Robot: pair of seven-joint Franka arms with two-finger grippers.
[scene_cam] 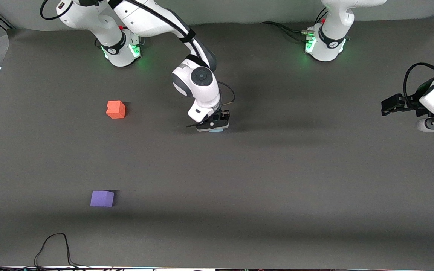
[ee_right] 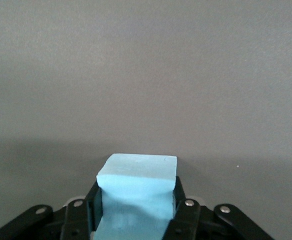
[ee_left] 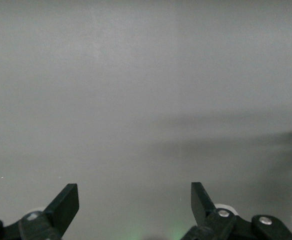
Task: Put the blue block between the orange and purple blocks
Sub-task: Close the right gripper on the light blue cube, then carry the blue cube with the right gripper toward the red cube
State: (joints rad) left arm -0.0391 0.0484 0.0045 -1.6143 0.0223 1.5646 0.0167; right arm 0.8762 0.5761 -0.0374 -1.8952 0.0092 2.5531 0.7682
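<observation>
Right gripper [ee_right: 136, 212] pinches the soft foam blue block [ee_right: 138, 192].

Matte foam blue block [ee_right: 136, 192], orange block [scene_cam: 116, 109], purple block [scene_cam: 102, 198]; matte grey table [scene_cam: 277, 180].

Light falls from above and is soft and even, so the dark grey table [scene_cam: 277, 169] looks matte, with no glare. Wide, faint bands of shadow lie across it, one near the lower edge of the front view. The orange block [scene_cam: 116, 109] and the purple block [scene_cam: 102, 198] each throw a small, short shadow. Green lamps glow at the two arm bases. The front view is sharp. The left wrist view is pale, hazy and out of focus; the right wrist view is clearer, the blue block [ee_right: 136, 195] bright above and partly in shadow below.
</observation>
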